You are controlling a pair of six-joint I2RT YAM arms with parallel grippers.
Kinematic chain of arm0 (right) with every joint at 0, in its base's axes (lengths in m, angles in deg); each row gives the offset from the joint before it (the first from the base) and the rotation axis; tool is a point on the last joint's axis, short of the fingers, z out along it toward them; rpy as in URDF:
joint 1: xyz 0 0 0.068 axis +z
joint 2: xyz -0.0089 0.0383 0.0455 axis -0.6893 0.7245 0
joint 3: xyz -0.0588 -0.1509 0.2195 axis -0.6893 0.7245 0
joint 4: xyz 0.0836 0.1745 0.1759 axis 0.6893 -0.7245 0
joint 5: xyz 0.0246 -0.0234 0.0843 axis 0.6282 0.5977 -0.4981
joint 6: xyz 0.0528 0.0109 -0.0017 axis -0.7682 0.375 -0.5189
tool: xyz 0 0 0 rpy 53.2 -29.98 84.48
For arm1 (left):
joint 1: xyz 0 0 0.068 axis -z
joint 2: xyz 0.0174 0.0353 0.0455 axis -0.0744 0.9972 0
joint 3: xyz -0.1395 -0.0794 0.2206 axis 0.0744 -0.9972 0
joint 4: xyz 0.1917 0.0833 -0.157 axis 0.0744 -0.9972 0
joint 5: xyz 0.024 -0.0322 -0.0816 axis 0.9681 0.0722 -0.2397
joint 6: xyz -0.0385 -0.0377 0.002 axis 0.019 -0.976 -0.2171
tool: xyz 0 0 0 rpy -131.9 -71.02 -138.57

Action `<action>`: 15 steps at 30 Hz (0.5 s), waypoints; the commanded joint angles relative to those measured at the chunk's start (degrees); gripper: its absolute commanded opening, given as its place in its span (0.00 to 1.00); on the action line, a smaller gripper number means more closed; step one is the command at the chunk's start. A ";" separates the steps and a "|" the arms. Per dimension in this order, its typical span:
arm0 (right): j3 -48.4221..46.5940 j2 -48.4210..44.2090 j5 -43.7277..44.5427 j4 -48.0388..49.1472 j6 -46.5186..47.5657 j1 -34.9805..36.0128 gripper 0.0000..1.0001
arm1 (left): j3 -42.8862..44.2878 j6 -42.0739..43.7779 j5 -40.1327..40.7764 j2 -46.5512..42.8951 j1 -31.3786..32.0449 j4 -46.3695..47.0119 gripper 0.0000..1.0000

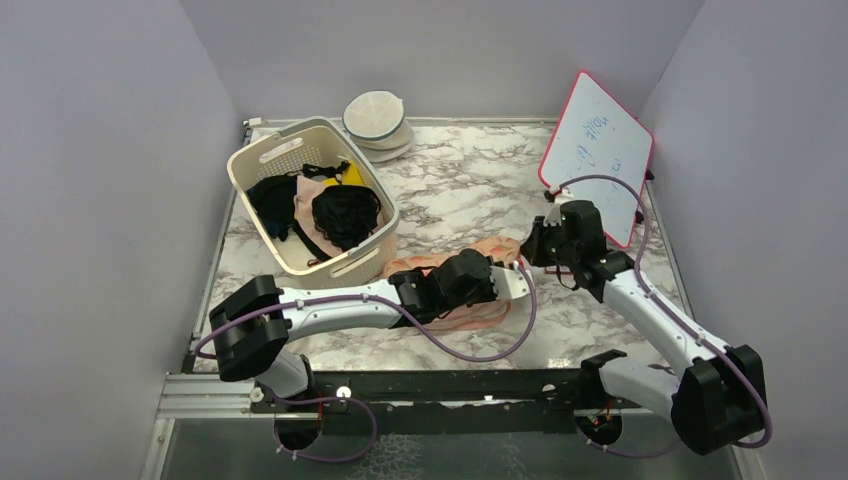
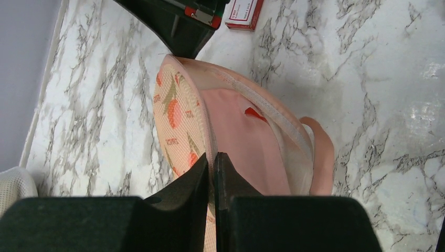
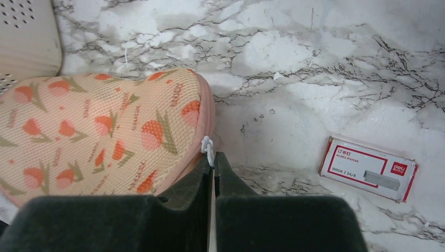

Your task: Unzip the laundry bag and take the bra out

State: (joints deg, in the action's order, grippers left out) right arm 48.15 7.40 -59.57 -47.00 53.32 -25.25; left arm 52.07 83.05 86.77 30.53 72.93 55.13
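Marble table, viewed from above and from both wrists. Near the middle, toward the near edge and just beside the basket's right corner: the peach laundry bag, two-lobed, printed with small red-and-green wedges, its right end held up off the marble.

Partly unzipped, with the printed upper shell lifted away from the lower one along one side. In the gap: smooth pale pink fabric of the bra, inside the bag, with a small red tag showing against it and a pink strap looping out over the rim.

Left gripper: jaws almost closed on the edge of the printed upper shell. Right gripper: jaws closed on the white zip pull at the bag's right-hand end. Both arms stretched low across the table toward the bag from opposite sides.

At the far left of the table: cream slotted basket, holding black lacy garments, a pale pink piece and a scrap of yellow. Behind it, at the far edge: cream-white domed cases, stacked one on another, contents hidden.

Leaning near the far right corner: red-framed whiteboard with blue writing. Flat on the marble near the bag's right end: red-and-white box of staples, closed.
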 commanded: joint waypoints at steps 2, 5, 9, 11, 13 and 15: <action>2.12 -6.67 -4.74 2.22 0.58 -0.49 0.01 | 0.86 -0.02 2.57 0.39 0.51 0.07 0.11; 2.93 -8.39 -8.73 1.69 0.36 -0.49 0.01 | 1.45 -0.78 3.20 0.58 0.55 -0.27 0.24; 3.38 -8.83 -14.22 1.26 -0.72 -0.49 0.01 | 1.72 -2.15 3.55 0.72 0.54 -0.07 0.45; 3.94 -9.20 -15.92 1.47 -1.43 -0.49 0.01 | 2.14 -2.69 3.89 0.97 0.53 -0.13 0.55; 4.50 -9.65 -16.84 1.58 -1.88 -0.49 0.01 | 2.31 -3.51 3.31 0.87 0.53 -0.28 0.62; 5.03 -10.01 -17.86 1.74 -2.06 -0.49 0.01 | 2.12 -4.41 2.22 0.62 0.51 0.33 0.66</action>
State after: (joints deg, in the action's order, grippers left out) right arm 51.91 -1.06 -72.05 -46.63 52.53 -25.36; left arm 52.24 81.06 89.11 30.79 73.02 54.70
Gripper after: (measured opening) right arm 0.011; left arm 0.621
